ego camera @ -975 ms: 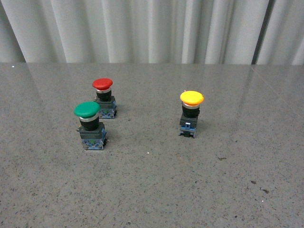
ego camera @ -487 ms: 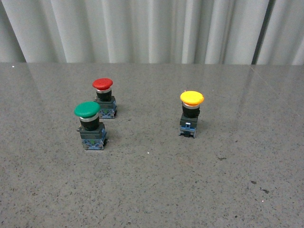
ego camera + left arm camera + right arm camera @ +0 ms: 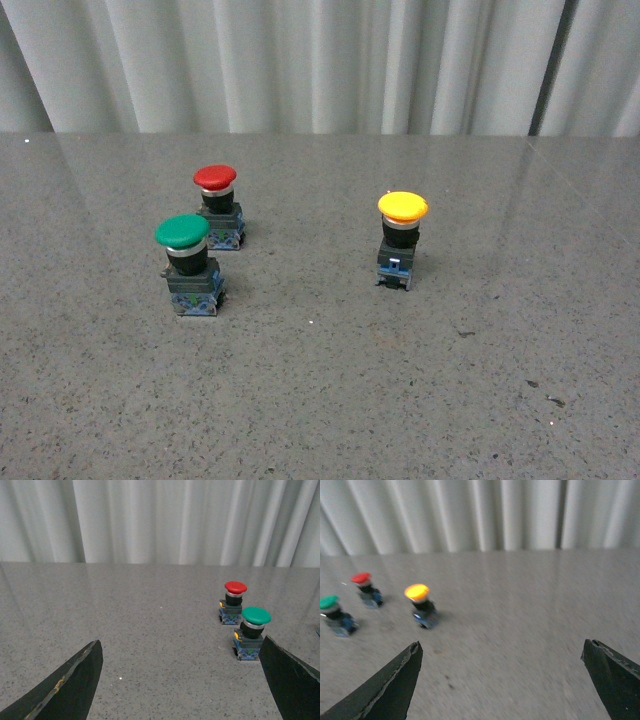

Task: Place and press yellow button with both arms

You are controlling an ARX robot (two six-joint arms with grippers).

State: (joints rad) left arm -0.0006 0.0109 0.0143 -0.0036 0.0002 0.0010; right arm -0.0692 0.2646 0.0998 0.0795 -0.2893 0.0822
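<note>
The yellow button (image 3: 402, 240) stands upright on the grey table, right of centre in the front view, with its yellow cap on a black body and blue-grey base. The blurred right wrist view shows the yellow button (image 3: 421, 605) too, far ahead of my right gripper (image 3: 501, 649), which is open with only bare table between its fingers. My left gripper (image 3: 181, 649) is open as well, empty, with the green button just beyond one of its fingertips (image 3: 287, 672). Neither arm shows in the front view, and the yellow button is out of the left wrist view.
A green-capped button (image 3: 190, 265) and a red-capped button (image 3: 219, 206) stand close together at the left of the speckled grey table (image 3: 320, 400). A pale pleated curtain (image 3: 300, 60) closes off the far edge. Small dark specks (image 3: 545, 395) mark the tabletop at the right.
In the front view the buttons have not moved; the picture has shifted only a pixel or two.
</note>
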